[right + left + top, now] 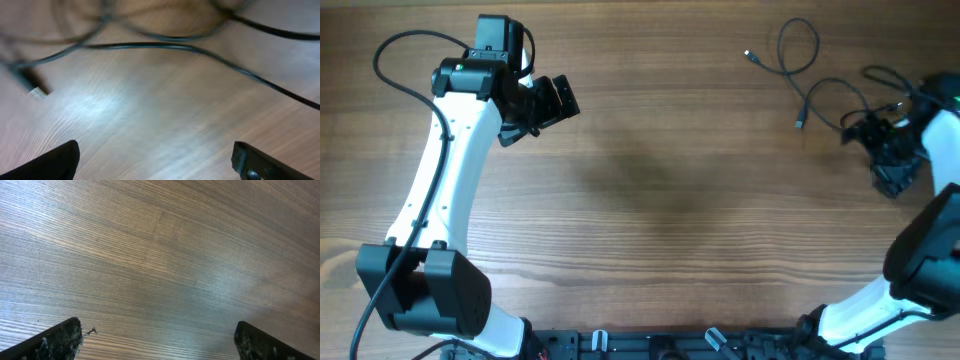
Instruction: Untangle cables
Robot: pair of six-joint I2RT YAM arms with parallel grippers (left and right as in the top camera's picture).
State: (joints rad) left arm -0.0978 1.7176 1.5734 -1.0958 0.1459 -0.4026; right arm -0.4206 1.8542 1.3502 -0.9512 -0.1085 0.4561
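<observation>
Thin black cables [798,62] lie looped on the wooden table at the back right, with small silver plug ends [750,57]. One loop [840,100] runs toward my right gripper [892,152], which hangs just beside the bunch. In the right wrist view a cable [200,50] curves across the wood ahead of the fingers, a plug end [36,90] at left, and the right gripper [155,160] is open with nothing between its fingers. My left gripper [552,100] is far off at the back left, open over bare wood [160,340].
Thick black arm cables [395,60] loop from the left arm. The arm bases [650,345] sit along the table's front edge. Wood-grain tabletop [660,200] fills the middle.
</observation>
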